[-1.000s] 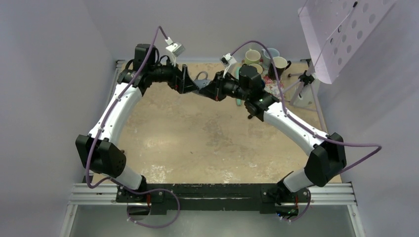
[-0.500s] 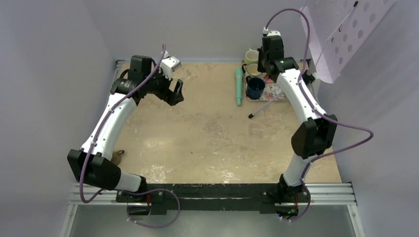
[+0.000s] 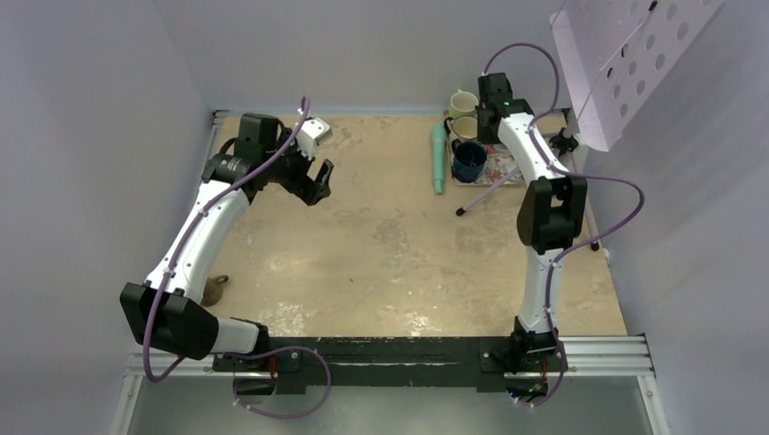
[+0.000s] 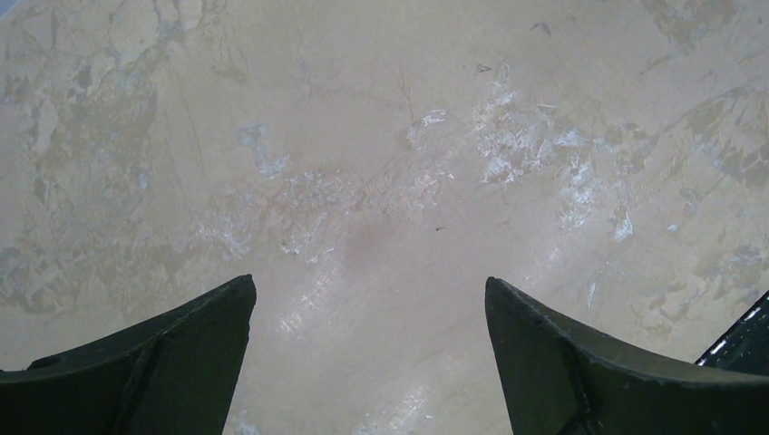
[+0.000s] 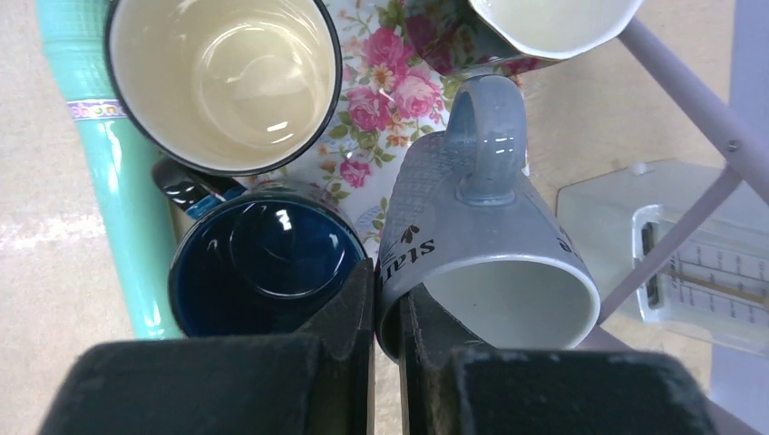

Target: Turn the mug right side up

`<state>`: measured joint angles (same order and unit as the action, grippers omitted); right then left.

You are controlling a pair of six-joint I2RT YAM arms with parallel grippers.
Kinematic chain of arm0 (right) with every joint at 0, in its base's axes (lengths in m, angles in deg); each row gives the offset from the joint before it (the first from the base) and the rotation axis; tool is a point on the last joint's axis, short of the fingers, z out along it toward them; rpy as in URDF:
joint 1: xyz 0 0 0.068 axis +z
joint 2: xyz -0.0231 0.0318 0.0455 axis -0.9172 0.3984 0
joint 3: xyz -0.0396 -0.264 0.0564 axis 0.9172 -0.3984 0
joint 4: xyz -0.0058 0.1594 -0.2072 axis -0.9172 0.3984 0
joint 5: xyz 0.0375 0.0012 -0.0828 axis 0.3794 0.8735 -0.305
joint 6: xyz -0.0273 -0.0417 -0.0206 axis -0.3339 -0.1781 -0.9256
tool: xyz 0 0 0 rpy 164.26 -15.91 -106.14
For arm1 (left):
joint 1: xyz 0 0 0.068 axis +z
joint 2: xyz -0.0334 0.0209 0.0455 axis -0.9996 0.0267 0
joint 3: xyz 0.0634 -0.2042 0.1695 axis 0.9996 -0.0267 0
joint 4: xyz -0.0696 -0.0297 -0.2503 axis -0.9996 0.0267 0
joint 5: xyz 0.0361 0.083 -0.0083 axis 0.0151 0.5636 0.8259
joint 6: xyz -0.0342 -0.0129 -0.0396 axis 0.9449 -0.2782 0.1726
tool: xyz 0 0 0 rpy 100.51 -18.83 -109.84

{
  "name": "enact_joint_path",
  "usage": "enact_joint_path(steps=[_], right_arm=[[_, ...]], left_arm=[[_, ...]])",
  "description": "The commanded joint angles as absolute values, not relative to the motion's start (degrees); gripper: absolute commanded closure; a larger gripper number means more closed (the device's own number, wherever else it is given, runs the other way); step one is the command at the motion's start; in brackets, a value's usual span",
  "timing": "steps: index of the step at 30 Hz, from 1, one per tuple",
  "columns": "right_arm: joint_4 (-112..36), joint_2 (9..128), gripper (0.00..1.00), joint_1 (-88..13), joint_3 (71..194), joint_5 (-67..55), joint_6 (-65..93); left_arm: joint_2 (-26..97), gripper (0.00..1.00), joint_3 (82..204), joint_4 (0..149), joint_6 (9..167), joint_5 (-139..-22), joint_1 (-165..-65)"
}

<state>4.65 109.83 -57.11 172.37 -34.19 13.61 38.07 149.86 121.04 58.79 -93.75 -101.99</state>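
Right pincer [image 5: 385,290] pinches tilted grey ceramic mug [image 5: 490,245] by rim; could slip onto glossy navy mug [image 5: 263,263]. Left pincer [image 4: 367,299] spread.

Mottled beige tabletop [image 3: 381,245], lavender walls [image 3: 91,136]

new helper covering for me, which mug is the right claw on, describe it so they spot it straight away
Look to the far right corner of the table, at the flowered tray crowded with mugs. Beside the dark blue mug there, the right claw pinches the wall of a grey mug. It alone is grey with black lettering, and tilted while its neighbours stand upright.
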Motion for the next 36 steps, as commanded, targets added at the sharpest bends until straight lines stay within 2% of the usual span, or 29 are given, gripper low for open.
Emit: enact_joint_path(steps=[1,4,17,25,30,34,35,36], right_arm=[[2.5,109.9,1.0,-58.6,176.0,-28.8,13.9],[2.6,112.6,1.0,-60.0,177.3,-24.2,15.4],[5.8,120.1,1.0,-61.7,183.7,-20.8,13.9],[4.7,117.0,1.0,-62.1,183.0,-21.8,16.1],[6.6,119.4,1.0,-62.9,185.5,-22.0,16.4],[5.6,119.9,1.0,-62.8,182.6,-20.8,16.9],[5.1,119.7,0.99,-62.9,181.8,-21.0,17.0],[4.7,119.7,0.94,-62.9,181.6,-21.2,16.9]], left_arm=[[36.4,0.0,149.5,119.7,57.7,-93.4,-101.7],[36.6,0.0,149.1,119.4,57.7,-93.4,-101.7],[37.1,0.0,148.7,119.0,57.6,-93.2,-101.7],[37.0,0.0,148.7,119.1,57.2,-93.0,-101.7],[37.0,0.0,148.6,119.0,56.8,-92.7,-101.7],[37.0,0.0,148.5,119.0,56.6,-92.3,-101.6],[37.0,0.0,148.5,119.1,56.6,-92.3,-101.6],[37.0,0.0,148.5,119.1,56.7,-92.4,-101.6]])
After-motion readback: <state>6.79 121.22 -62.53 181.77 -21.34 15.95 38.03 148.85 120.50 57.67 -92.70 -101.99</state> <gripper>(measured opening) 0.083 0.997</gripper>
